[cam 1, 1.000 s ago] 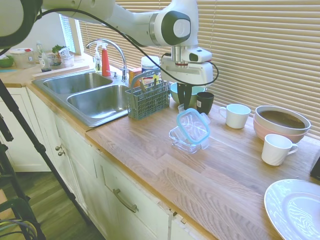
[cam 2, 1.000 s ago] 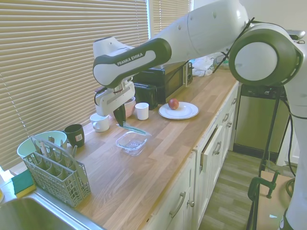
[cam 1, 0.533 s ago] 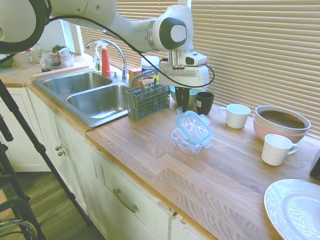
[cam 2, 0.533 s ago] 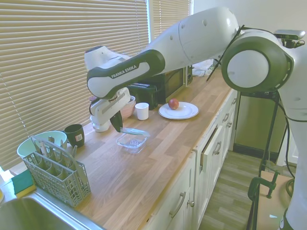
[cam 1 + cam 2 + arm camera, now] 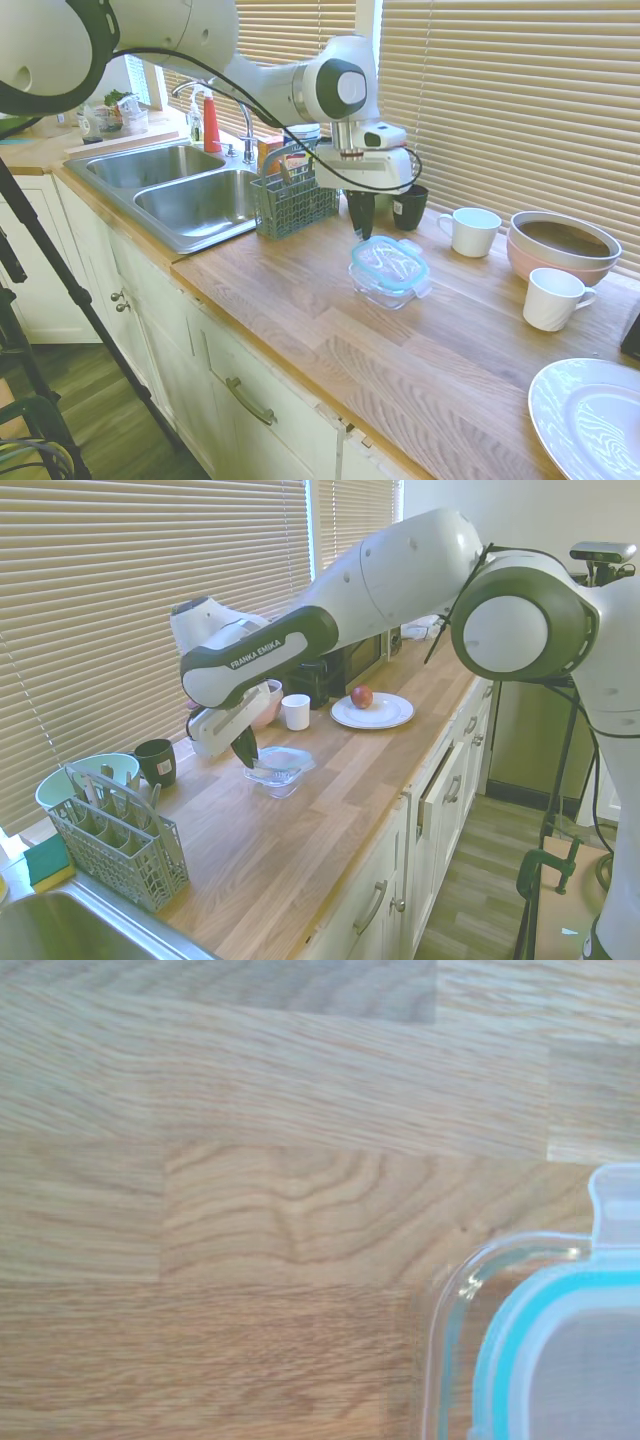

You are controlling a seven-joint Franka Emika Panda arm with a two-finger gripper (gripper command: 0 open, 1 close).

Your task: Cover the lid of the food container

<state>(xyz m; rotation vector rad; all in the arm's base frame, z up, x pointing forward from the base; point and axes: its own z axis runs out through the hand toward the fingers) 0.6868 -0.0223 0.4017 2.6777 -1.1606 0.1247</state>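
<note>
The clear lid (image 5: 388, 262) with its teal seal rim lies almost flat on top of the glass food container (image 5: 385, 291) in the middle of the wooden counter. My gripper (image 5: 361, 232) points straight down at the lid's back-left edge, shut on the lid there. From the other side, the gripper (image 5: 249, 758) touches the near-left edge of the lid (image 5: 283, 757), which rests on the container (image 5: 275, 778). In the wrist view the lid (image 5: 570, 1360) sits a little inside the container's glass rim (image 5: 445, 1310).
A grey cutlery rack (image 5: 295, 200) and the sink (image 5: 190, 195) lie to the left. A teal bowl (image 5: 349, 184) and a black mug (image 5: 409, 205) stand just behind the gripper. Two white mugs (image 5: 470, 230), stacked pink bowls (image 5: 563, 245) and a white plate (image 5: 590, 415) are to the right.
The gripper has come down and moved slightly left with the lid. The lid has gone from steeply tilted above the container to nearly flat on it.
</note>
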